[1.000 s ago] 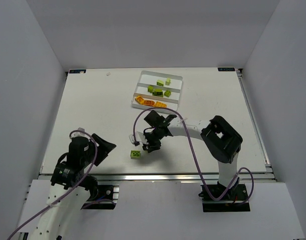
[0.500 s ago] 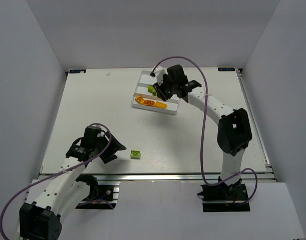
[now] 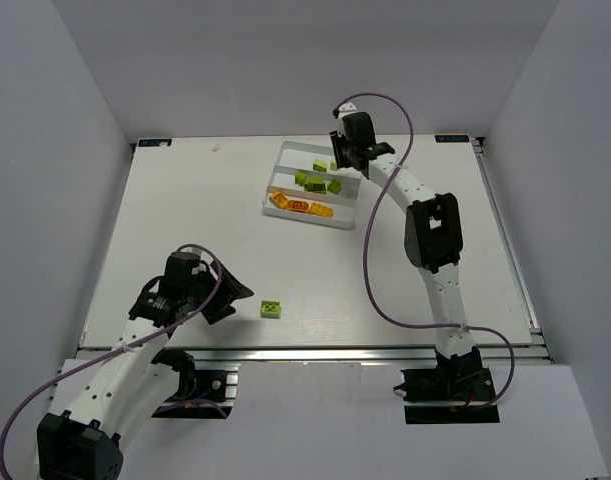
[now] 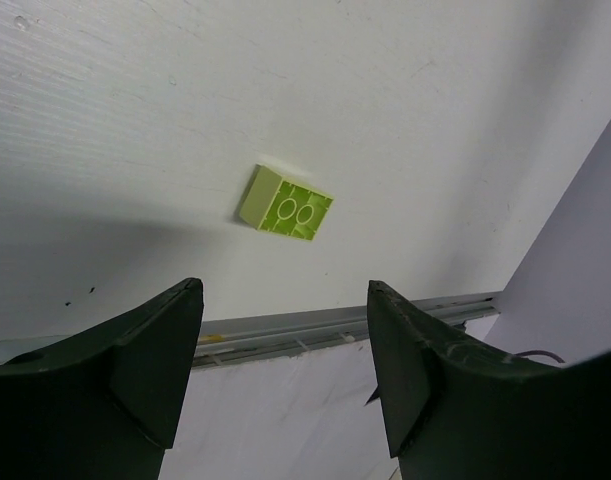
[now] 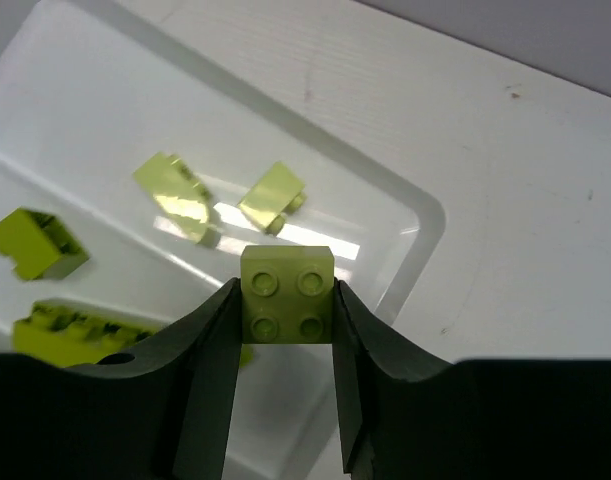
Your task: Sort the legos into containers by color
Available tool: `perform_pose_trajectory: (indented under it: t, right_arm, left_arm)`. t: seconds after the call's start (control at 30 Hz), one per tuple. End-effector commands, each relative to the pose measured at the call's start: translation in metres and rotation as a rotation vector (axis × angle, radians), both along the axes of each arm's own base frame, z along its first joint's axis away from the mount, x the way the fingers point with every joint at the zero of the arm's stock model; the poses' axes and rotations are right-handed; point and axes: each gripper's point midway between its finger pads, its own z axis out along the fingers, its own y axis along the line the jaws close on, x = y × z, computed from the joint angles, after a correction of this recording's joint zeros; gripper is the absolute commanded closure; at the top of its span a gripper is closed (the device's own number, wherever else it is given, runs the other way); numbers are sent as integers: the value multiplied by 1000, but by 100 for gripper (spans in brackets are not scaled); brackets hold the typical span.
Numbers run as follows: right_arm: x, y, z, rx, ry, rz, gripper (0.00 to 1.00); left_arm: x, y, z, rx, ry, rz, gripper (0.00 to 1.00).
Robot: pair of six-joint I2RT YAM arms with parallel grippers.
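Note:
The white tray (image 3: 307, 220) lies at the table's far middle. Its far and middle slots hold lime green legos (image 3: 315, 183). Its near slot holds orange legos (image 3: 298, 206). My right gripper (image 3: 342, 162) hovers over the tray's far right corner. In the right wrist view it (image 5: 287, 300) is shut on a lime green four-stud lego (image 5: 287, 290) above the far slot, where two small green legos (image 5: 273, 197) lie. One loose lime green lego (image 3: 272, 309) lies on the table near the front edge. My left gripper (image 3: 235, 294) is open just left of it. In the left wrist view the lego (image 4: 285, 205) lies ahead of the open gripper (image 4: 283, 300).
The table's metal front rail (image 4: 315, 328) runs just in front of the loose lego. The tray's rounded corner rim (image 5: 425, 215) sits right of the held lego. Grey enclosure walls (image 3: 65, 120) stand on three sides.
My right arm swung from the table's front to the tray and now sits over its far right corner, holding a green lego. My left arm reached toward the loose lego, then held still.

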Motion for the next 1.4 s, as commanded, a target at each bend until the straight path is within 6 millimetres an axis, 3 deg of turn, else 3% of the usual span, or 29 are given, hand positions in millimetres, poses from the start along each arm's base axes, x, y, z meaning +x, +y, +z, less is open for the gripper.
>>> perform_pose_trajectory:
  t: [0.0, 0.07, 0.17, 0.27, 0.53, 0.67, 0.8, 0.9, 0.93, 0.97, 1.0, 1.03, 1.07, 1.1, 1.13, 1.17, 1.2, 1.23, 1.27, 1.37]
  right_arm:
    - [39, -20, 50, 86, -142, -89, 100]
    - [46, -25, 43, 94, -147, -84, 97]
    - [49, -28, 34, 105, -141, -68, 80]
    - [47, -26, 24, 123, -117, -40, 69]
    - [45, -11, 15, 187, -91, 16, 62]
    - [43, -8, 9, 196, -76, 44, 35]
    - [41, -13, 14, 201, -69, 60, 22]
    - [34, -18, 32, 217, -66, 78, 23]
    - [26, -18, 50, 246, -68, 121, 26]
    - [16, -19, 53, 220, -58, 187, 30]
    - [2, -17, 87, 241, -95, 263, 32]
    - [-32, -1, 79, 309, -23, 442, 36]
    - [-50, -3, 82, 308, -27, 554, 50]
    - [-77, -1, 111, 340, -57, 648, 54]
    - [-116, 4, 95, 422, 22, 771, 57]
    - [-135, 3, 95, 446, 39, 821, 59]
    - [-159, 1, 111, 443, 13, 881, 58]
    - [-181, 4, 111, 470, 28, 939, 54]
    - [-205, 0, 90, 490, 90, 950, 43]
    - [-246, -6, 97, 471, 41, 1020, 21]
  left_arm:
    - [4, -5, 14, -30, -38, -11, 24]
    - [6, -7, 16, -40, -47, -13, 24]
    - [9, -8, 13, -40, -40, -13, 23]
    - [12, -10, 9, -34, -22, -18, 23]
    - [26, -15, 7, -29, -5, -38, 22]
    - [29, -19, 6, -30, -1, -49, 22]
    - [32, -21, 2, -34, 6, -49, 22]
    - [36, -25, 2, -38, 4, -57, 22]
    - [37, -24, -1, -30, 19, -54, 22]
    - [38, -27, 0, -27, 20, -61, 22]
    - [42, -26, 2, -18, 17, -51, 22]
    - [42, -26, -2, -4, 41, -51, 22]
    - [41, -27, -4, 7, 53, -52, 22]
    - [46, -27, -1, 11, 56, -37, 22]
    - [45, -26, -8, 38, 84, -28, 22]
    - [45, -27, -10, 50, 95, -27, 22]
    - [47, -26, -12, 59, 109, -11, 22]
    - [51, -29, -8, 68, 106, -16, 22]
    - [50, -28, -16, 99, 139, -15, 22]
    - [53, -32, -18, 159, 179, -28, 21]
